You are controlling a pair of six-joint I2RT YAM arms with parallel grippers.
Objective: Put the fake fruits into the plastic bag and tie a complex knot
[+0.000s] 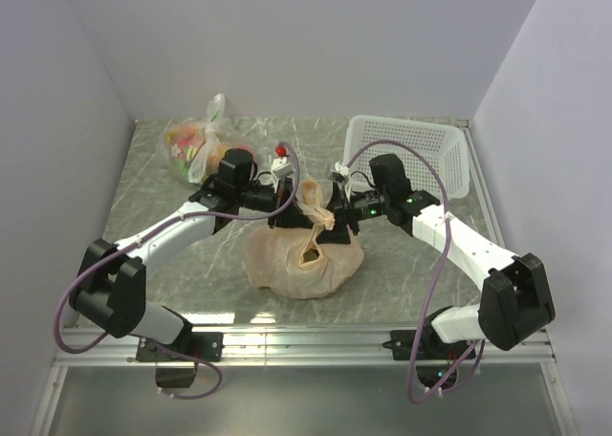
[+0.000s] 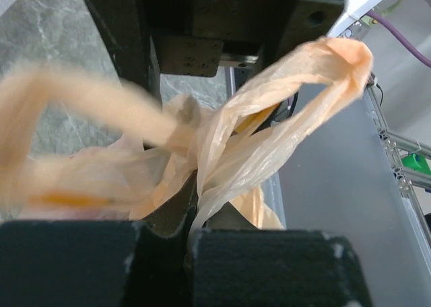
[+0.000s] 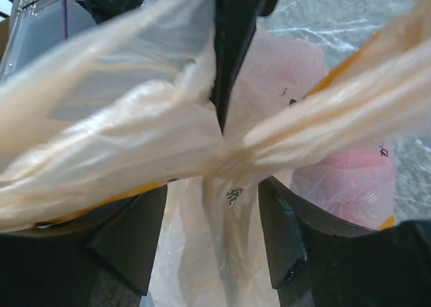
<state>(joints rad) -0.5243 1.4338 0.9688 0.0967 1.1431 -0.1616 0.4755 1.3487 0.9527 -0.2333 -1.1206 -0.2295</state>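
Plastic bag [image 1: 304,262] between inward-reaching arms; left tool [image 2: 192,234] pinches its handle; right tool [image 3: 209,243] parted astride the twist.

Bright, even light falls from overhead in the top view, and the pale walls spread it, so shadows stay soft, with only a faint one hugging the base of the plastic bag [image 1: 304,259]. The polished counter [image 1: 402,283] throws white glare along its near edge (towards 7 o'clock of the picture).

In the left wrist view the bag's loop at 9 o'clock is smeared with blur, while the loop at 1 o'clock is fairly crisp. The left fingers [image 2: 269,266] at 6 o'clock are dark and soft.

In the right wrist view the plastic sits too close. Its nearest bands are out of focus, glowing with light, and nearly washed out at 10 o'clock.
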